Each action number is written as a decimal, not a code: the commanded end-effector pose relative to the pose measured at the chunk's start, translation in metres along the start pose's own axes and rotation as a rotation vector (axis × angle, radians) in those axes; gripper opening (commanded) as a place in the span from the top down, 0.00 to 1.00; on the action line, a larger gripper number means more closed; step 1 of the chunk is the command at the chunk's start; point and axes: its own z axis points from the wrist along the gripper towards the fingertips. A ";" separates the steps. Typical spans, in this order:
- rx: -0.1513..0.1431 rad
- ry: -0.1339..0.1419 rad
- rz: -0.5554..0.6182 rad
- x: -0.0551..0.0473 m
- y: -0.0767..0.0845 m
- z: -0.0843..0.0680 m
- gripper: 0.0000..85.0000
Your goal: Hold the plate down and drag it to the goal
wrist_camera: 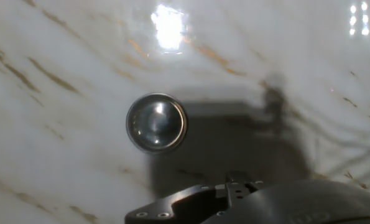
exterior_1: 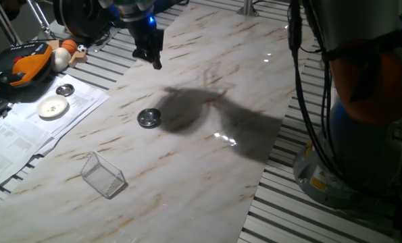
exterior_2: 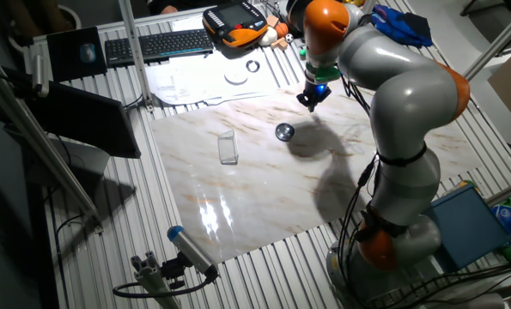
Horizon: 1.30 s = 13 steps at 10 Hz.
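**Plate untouched, gripper above it, not yet pressing**

Plate (exterior_1: 149, 119) sits flat on the marble table (exterior_1: 207, 175), rim up, alone, nothing touching it. In the hand view it lies at about 8 o'clock from frame centre, just beside the edge of the arm's shadow. Goal (exterior_1: 103, 175), the clear wire-edged box, stands at roughly 7 o'clock from the plate in that fixed view, well apart, with bare marble between them. Gripper (exterior_1: 151, 55) hangs in the air at 12 o'clock from the plate, clearly off the surface; its fingers are closed. White disc (exterior_1: 53, 107) and small silver dish (exterior_1: 65, 90) lie on papers at 9–10 o'clock, off the marble, not part of this.

Judgement: step in hand is the approach. To do it well, centre the fingertips over the dish bowl, not the rim, then descend straight down. Press firmly enough that the shiny dish does not slip out sideways. Then drag slowly in a straight line toward the box, keeping pressure even so the plate stays flat.
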 end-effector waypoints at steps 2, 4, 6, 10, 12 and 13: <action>-0.023 -0.015 0.002 -0.006 0.001 0.025 1.00; -0.039 -0.017 0.011 -0.008 0.005 0.038 1.00; -0.061 -0.024 0.024 -0.009 0.012 0.054 1.00; -0.091 -0.035 0.062 -0.007 0.031 0.071 1.00; -0.086 -0.023 0.076 -0.008 0.038 0.072 1.00; -0.092 -0.011 0.084 -0.008 0.038 0.072 1.00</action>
